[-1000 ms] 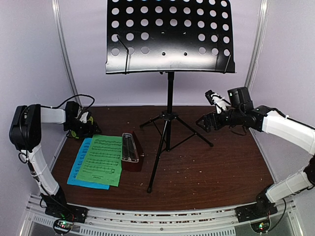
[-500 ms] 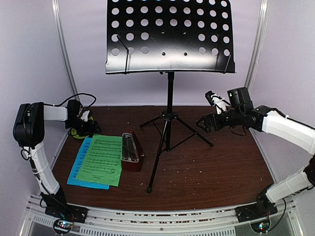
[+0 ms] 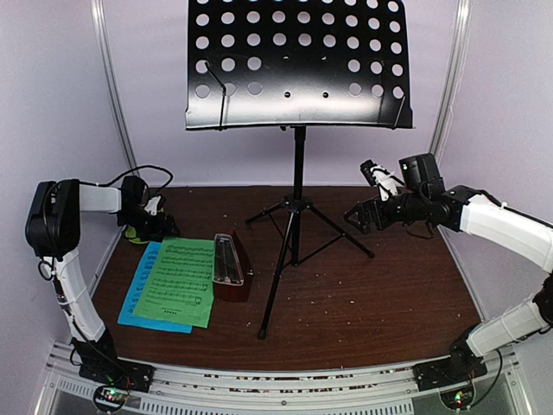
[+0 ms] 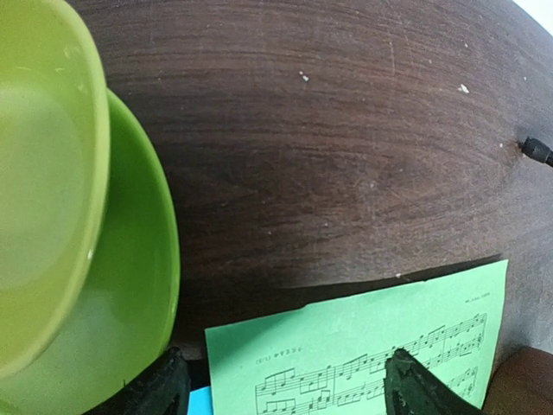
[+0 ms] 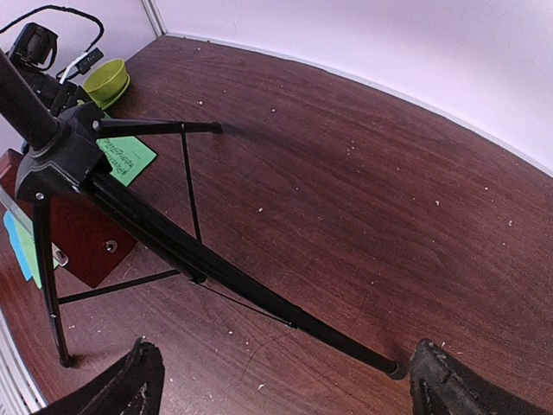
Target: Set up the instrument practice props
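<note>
Bowls [image 4: 52, 216], lime: big in L-wrist view, barely seen from top; left gripper [image 4: 289, 389] and right gripper [image 5: 298, 386] both spread wide, empty.

One music stand [image 3: 294, 111], one metronome [image 3: 230, 264], two bowls [image 5: 105, 80], two sheets (green sheet [image 3: 177, 281], blue sheet [image 3: 138, 298]).

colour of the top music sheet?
Green: the top sheet lies over a blue sheet. Top external view shows it best.
</note>
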Available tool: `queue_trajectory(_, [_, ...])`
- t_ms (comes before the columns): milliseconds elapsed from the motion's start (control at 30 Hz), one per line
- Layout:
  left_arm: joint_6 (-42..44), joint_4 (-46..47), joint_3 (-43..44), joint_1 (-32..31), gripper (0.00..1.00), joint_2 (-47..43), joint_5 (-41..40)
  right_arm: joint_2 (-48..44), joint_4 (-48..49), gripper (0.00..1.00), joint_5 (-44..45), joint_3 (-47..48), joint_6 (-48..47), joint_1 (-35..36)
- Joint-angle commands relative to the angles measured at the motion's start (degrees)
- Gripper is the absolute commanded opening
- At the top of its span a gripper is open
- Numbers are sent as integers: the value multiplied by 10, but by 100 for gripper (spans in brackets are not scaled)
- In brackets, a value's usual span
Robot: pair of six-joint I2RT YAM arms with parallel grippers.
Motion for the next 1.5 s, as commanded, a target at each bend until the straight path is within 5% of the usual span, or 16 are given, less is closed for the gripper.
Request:
queue_trajectory(0, [14, -11, 11, -10, 80, 0, -26, -1, -1, 100, -4, 21, 8, -3])
queue_trajectory(1133, [22, -132, 118, -31, 83, 60, -62, 12, -33, 100, 2, 40, -12, -3])
queue_trajectory(1467, [47, -179, 155, -32, 73, 116, 2, 10, -49, 100, 7, 41, -17, -3])
